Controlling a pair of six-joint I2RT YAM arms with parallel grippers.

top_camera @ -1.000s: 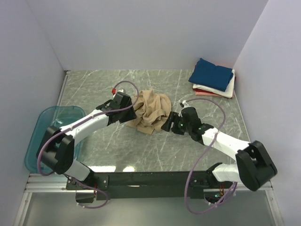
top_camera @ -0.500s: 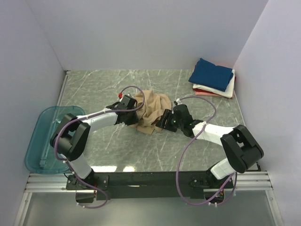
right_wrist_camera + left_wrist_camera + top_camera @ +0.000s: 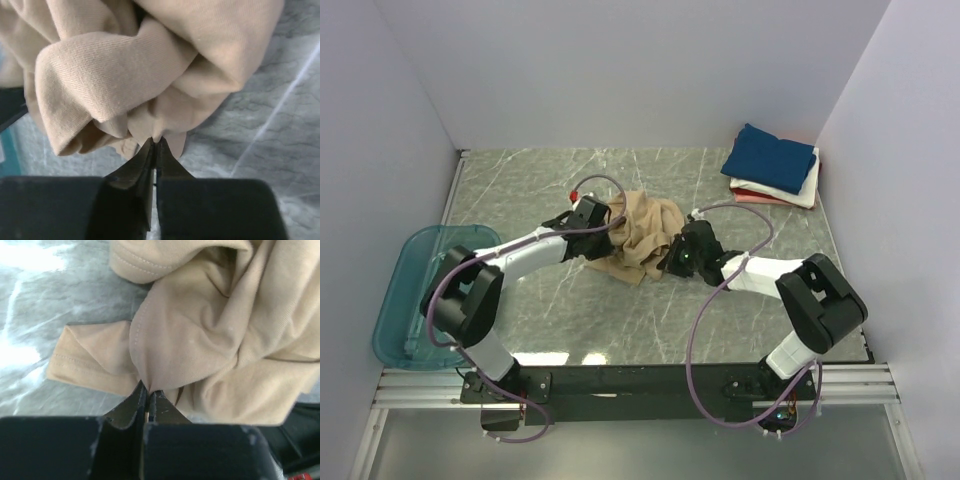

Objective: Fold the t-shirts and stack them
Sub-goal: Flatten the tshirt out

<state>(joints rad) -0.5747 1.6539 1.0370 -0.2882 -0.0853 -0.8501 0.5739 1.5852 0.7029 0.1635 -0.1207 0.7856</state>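
Tan t-shirt lies crumpled at mid-counter. Left hand is pinched closed on cloth at its left edge. Right hand is pinched closed on a fold at its right edge. Folded t-shirts are stacked far right, navy on top.

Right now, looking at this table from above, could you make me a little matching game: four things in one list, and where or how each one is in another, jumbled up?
Things:
1. tan t-shirt
2. navy t-shirt
3. teal tub
4. left end effector

Place or state:
A. folded, in the far right corner
B. pinched shut on tan cloth
C. at the near left edge
D. crumpled in the middle

Pairs: 1-D, 2-A, 3-C, 4-B.
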